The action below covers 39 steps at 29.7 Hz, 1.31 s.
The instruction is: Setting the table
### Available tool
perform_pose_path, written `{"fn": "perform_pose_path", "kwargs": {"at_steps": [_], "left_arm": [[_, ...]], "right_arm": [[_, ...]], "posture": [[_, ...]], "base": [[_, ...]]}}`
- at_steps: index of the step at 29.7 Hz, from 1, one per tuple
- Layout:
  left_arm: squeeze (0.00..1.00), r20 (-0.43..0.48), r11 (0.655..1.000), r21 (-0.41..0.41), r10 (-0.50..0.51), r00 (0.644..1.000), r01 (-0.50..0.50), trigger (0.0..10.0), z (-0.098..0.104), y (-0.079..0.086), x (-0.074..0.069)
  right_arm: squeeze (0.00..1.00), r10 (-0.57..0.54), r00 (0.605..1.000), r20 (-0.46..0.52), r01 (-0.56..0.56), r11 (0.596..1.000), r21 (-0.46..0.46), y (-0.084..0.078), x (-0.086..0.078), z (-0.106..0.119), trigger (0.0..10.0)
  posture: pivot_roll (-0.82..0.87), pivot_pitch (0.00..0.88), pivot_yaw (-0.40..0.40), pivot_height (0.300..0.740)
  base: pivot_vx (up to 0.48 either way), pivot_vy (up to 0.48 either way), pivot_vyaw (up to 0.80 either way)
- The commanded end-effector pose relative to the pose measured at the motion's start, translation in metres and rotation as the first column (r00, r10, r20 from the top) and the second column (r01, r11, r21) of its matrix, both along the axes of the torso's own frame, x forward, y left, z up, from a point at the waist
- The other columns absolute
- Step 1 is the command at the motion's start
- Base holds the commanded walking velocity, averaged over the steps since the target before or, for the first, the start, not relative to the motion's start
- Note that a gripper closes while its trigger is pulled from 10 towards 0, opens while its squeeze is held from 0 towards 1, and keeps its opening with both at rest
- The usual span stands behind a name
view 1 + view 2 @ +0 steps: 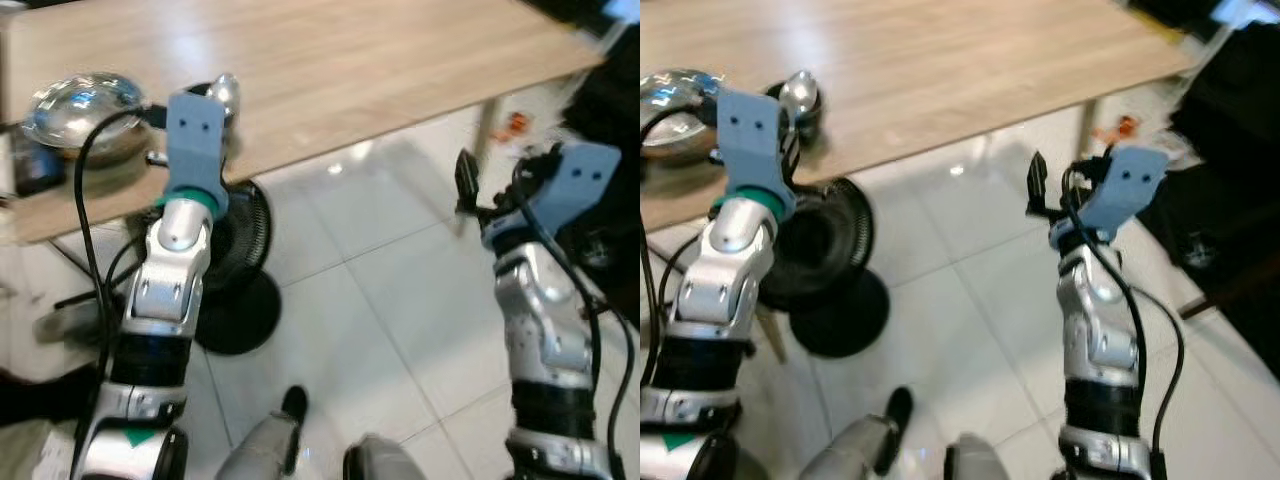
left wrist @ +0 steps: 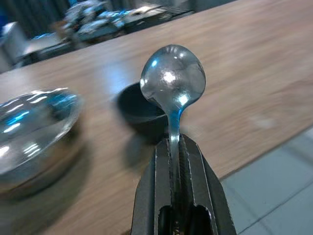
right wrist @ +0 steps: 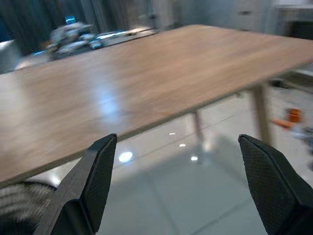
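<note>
Spoon [image 2: 172,83], shiny, in left claw [image 2: 177,161]

My left arm is raised and reaches forward, blue wrist housing uppermost. Left gripper [image 2: 177,147]: the two black fingers [image 2: 195,196] are pressed together on a thin metal handle, clamped between them and standing straight out past the tips. My right arm is also raised, bent at the elbow, wrist housing tilted. Right gripper [image 3: 181,171]: fingers [image 3: 100,171] spread wide apart, nothing between them, tips in free air.
</note>
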<state>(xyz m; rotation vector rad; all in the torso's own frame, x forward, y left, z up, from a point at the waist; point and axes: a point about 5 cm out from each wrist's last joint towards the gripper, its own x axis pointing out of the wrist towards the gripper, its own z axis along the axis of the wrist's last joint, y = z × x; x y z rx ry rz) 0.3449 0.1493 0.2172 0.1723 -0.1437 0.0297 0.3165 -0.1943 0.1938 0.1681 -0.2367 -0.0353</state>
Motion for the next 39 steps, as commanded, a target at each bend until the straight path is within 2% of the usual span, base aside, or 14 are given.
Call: {"fn": "perform_pose_path", "kwargs": {"at_steps": [1,5,9,21,34,39], "left_arm": [[0.0,-0.019,1.0,-0.005,0.0,1.0,0.0,10.0,-0.0041,-0.0002,0.0001],[0.0,-0.018,1.0,-0.004,0.002,1.0,-0.002,10.0,-0.0043,0.0,0.0003],[0.0,-0.005,1.0,0.0,0.005,1.0,-0.005,10.0,-0.0035,0.0003,0.0006],[0.0,0.003,1.0,0.008,0.008,1.0,-0.008,10.0,-0.0024,0.0012,0.0016],[0.0,0.006,1.0,0.012,0.003,1.0,-0.003,10.0,-0.0024,0.001,0.0015],[0.0,0.021,0.999,0.042,-0.012,1.0,0.012,10.0,-0.0009,-0.0014,0.0011]], "right_arm": [[0.0,-0.01,1.0,-0.007,0.01,1.0,0.001,-0.0029,-0.0008,-0.0013,10.0],[0.0,-0.013,1.0,-0.008,0.013,1.0,0.002,-0.0036,-0.0005,-0.0011,10.0],[0.0,-0.026,1.0,-0.011,0.026,1.0,0.008,-0.005,0.0,-0.0012,10.0],[0.0,-0.028,1.0,0.005,0.027,0.999,0.029,-0.0058,-0.0006,0.0004,10.0],[0.0,-0.079,0.996,0.031,0.078,0.996,0.031,-0.011,-0.0017,0.0041,10.0],[0.0,-0.082,0.996,0.034,0.081,0.996,0.039,-0.0104,-0.0029,0.0043,10.0]], "posture": [[0.02,0.056,0.005,0.74],[0.02,0.053,0.005,0.74],[0.02,0.053,0.005,0.74],[0.02,0.049,0.006,0.74],[0.02,0.053,0.007,0.74],[0.02,0.058,0.009,0.74]], "base": [[0.0,0.0,0.8],[0.0,0.0,0.8],[0.0,0.0,0.0],[0.48,0.0,0.0],[0.48,0.0,0.0],[0.48,0.0,0.0]]}}
